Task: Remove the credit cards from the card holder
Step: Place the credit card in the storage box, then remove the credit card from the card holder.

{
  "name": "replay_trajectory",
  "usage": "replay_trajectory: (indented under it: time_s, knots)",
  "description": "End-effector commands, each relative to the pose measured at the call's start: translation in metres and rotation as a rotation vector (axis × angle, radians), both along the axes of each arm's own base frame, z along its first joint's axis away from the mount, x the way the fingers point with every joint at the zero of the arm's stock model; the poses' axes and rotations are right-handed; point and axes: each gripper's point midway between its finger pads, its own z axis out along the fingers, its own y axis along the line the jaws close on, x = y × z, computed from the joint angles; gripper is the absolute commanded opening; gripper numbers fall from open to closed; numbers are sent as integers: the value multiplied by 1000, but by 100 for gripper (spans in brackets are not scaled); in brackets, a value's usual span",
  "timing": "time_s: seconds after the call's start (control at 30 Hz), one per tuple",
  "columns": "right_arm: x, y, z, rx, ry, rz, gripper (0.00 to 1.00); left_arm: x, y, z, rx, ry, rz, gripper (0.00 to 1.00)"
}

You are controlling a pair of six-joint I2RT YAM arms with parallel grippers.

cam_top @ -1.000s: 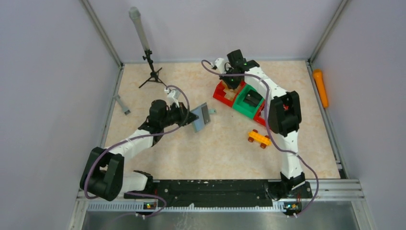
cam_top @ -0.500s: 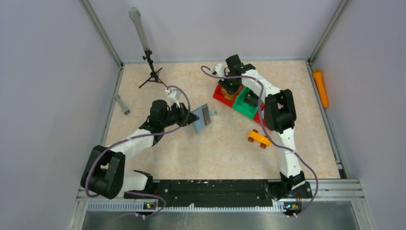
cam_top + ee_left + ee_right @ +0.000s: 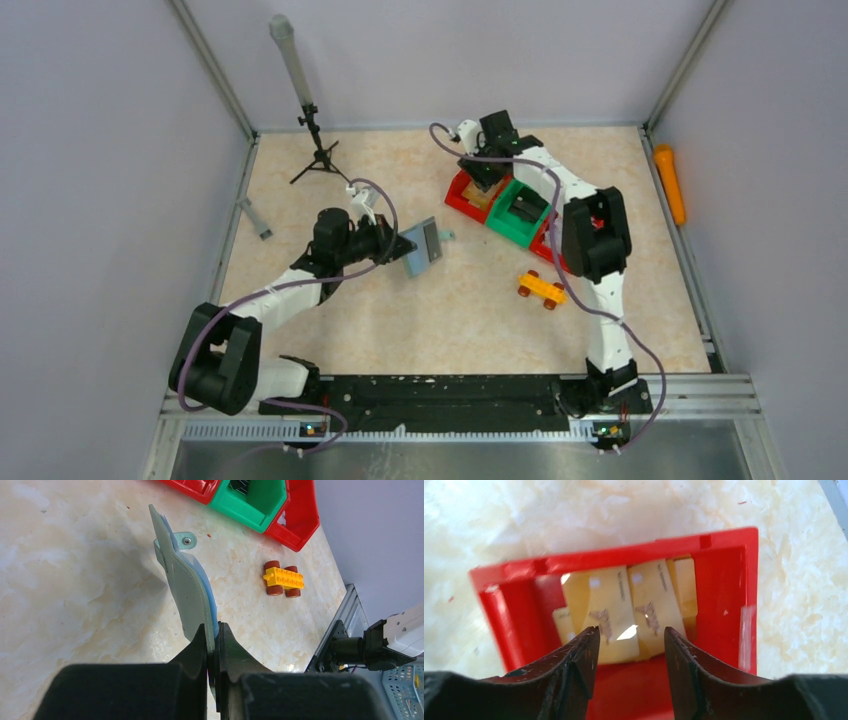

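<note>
The grey-green card holder (image 3: 424, 244) hangs tilted above the table, edge-on in the left wrist view (image 3: 186, 585), with a blue edge along its inner side. My left gripper (image 3: 214, 630) is shut on its lower edge (image 3: 399, 246). My right gripper (image 3: 631, 632) stands open with nothing between its fingers, just above the left red bin (image 3: 724, 605) at the back (image 3: 483, 176). Several tan-yellow credit cards (image 3: 609, 610) lie overlapping on that bin's floor.
A green bin (image 3: 520, 210) and another red bin (image 3: 300, 515) adjoin the first. A yellow toy car (image 3: 540, 289) sits in front of them. A small tripod (image 3: 318, 155) stands back left, a grey stick (image 3: 255, 218) by the left wall, an orange object (image 3: 669, 183) at the right wall.
My right gripper has opened over the red bin and shifted slightly. The left arm and the card holder have not moved.
</note>
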Motion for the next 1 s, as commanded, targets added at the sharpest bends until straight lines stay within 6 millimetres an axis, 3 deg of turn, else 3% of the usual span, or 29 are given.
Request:
replay_trajectory:
  time_s: [0.0, 0.07, 0.13, 0.17, 0.3, 0.47, 0.57, 0.67, 0.77, 0.87, 0.97]
  knots:
    - [-19, 18, 119, 235, -183, -4, 56, 4, -5, 33, -55, -111, -22, 0]
    - [-34, 16, 134, 304, -189, -41, 62, 1, -6, 36, -72, -120, -31, 0]
    - [-49, 15, 146, 368, -202, -70, 94, 0, -7, 40, -82, -124, -36, 0]
    - [-57, 14, 149, 398, -206, -71, 97, 0, -7, 40, -84, -126, -37, 0]
    - [-98, 14, 164, 511, -221, -41, 98, -2, -4, 46, -86, -158, -22, 0]
    - [-133, 8, 180, 679, -238, -103, 98, -9, -2, 57, -100, -212, -34, 0]
    - [-154, 19, 175, 821, -171, -83, 98, -18, -1, 67, -127, -272, -47, 0]
    - [-167, 28, 166, 941, -93, -98, 91, -23, 2, 74, -135, -328, -38, 0]
    - [-170, 17, 170, 1048, -122, -232, 96, -26, 3, 82, -150, -372, -37, 0]
    - [-189, 16, 160, 1110, -138, -195, 97, -27, 1, 85, -177, -385, -31, 0]
    - [-190, 3, 137, 1054, -136, -280, 98, -29, 3, 88, -194, -427, -7, 0]
